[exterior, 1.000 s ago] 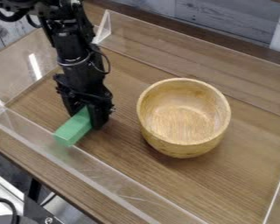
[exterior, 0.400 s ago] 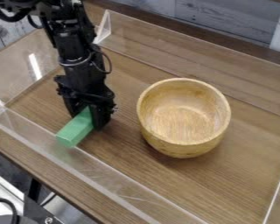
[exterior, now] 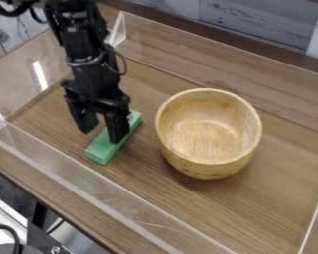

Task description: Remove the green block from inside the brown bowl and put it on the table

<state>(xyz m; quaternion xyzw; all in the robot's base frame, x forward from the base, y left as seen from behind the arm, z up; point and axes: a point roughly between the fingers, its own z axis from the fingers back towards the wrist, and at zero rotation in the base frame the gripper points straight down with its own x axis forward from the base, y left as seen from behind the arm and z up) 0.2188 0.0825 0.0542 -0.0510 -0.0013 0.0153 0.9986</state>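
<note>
The green block point(exterior: 112, 142) lies flat on the table point(exterior: 254, 203), left of the brown bowl point(exterior: 210, 131), which holds nothing. My gripper point(exterior: 102, 123) hangs straight down just above the block's middle. Its black fingers point(exterior: 119, 125) stand spread apart and open, no longer clamped on the block. The block's upper end is partly hidden behind the fingers.
Low clear acrylic walls point(exterior: 69, 181) edge the table along the front and left. The bowl sits about a hand's width right of the gripper. A white object stands at the back right.
The gripper has opened and let go of the green block, which now lies flat on the table instead of tilted in the jaws. The gripper has lifted slightly.
</note>
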